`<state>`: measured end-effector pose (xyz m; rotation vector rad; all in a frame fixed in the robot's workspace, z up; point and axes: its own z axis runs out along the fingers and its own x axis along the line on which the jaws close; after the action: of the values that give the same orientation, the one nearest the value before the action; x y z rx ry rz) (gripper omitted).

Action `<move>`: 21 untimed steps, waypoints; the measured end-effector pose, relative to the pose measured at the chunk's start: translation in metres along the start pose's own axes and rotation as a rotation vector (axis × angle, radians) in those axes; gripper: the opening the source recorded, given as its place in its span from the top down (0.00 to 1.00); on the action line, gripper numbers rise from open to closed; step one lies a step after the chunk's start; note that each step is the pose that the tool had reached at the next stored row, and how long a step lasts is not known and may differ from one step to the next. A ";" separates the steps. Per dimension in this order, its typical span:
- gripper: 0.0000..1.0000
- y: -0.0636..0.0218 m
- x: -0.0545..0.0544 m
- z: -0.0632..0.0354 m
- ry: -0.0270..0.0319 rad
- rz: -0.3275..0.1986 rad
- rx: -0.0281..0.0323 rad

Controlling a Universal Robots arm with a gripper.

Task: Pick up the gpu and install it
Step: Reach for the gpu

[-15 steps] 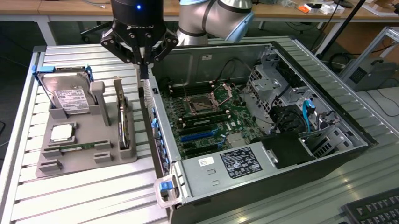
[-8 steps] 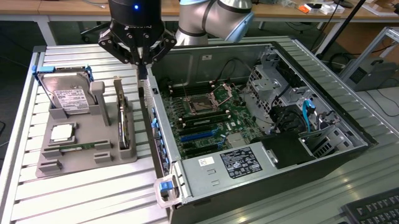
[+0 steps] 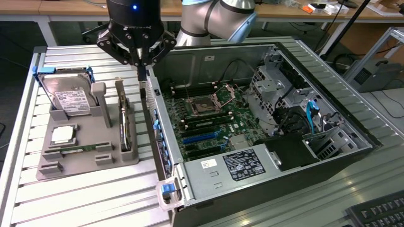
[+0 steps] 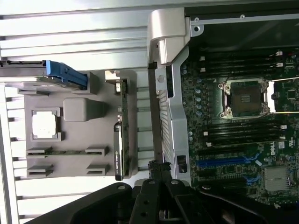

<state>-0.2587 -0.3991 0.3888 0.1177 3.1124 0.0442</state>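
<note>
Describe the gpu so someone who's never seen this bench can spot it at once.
Find the open computer case; a grey holder tray sits beside it, on the exterior view's left. The gpu stands on edge in the tray slot nearest the case. Unlike the silver hard drive and small memory stick, it is a long thin card, green board with black cooler.
</note>
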 end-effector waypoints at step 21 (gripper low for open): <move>0.89 -0.0017 0.022 0.0000 -0.0001 0.000 0.0011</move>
<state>-0.2808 -0.3991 0.3882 0.1177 3.1124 0.0425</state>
